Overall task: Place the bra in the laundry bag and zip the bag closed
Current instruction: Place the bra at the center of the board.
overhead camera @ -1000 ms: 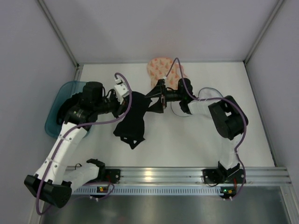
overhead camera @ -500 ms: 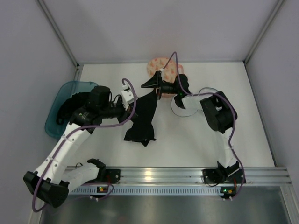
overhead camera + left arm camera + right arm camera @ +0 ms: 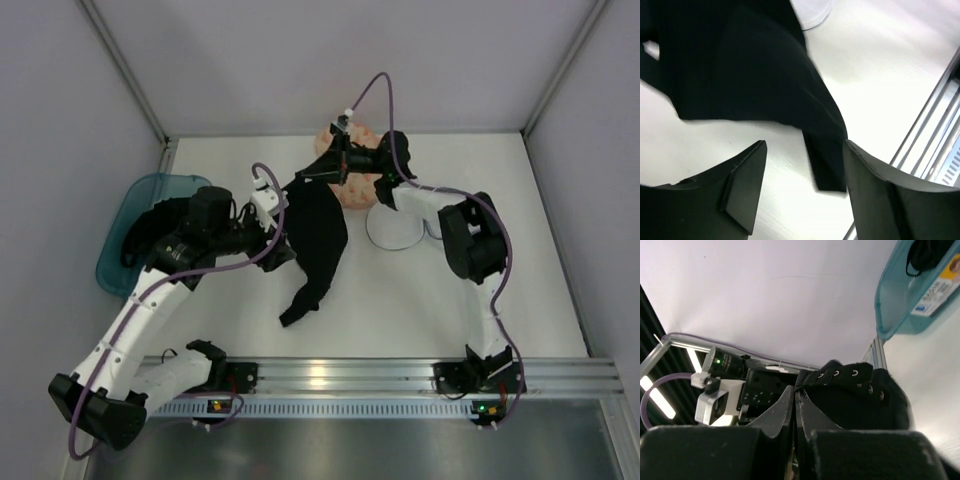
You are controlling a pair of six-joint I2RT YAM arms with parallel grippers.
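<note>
Handover above the table (image 3: pixel 480 290): the bra (image 3: pixel 318 235) has changed hands. Our right gripper (image 3: pixel 796 397), open a second ago, now pinches its hook-and-eye band just beside the peach patterned cloth, while our left gripper (image 3: pixel 804 150) has sprung apart and let go. The teal bin (image 3: pixel 112 250) holds something dark; the bag, half hidden behind our right arm (image 3: pixel 440 205), shows no bra inside, so we judge packing and zipping remain.

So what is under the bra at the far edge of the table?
A peach patterned cloth. Only peach patches of the cloth show around the right gripper, which is shut on the bra. The rest is covered.
</note>
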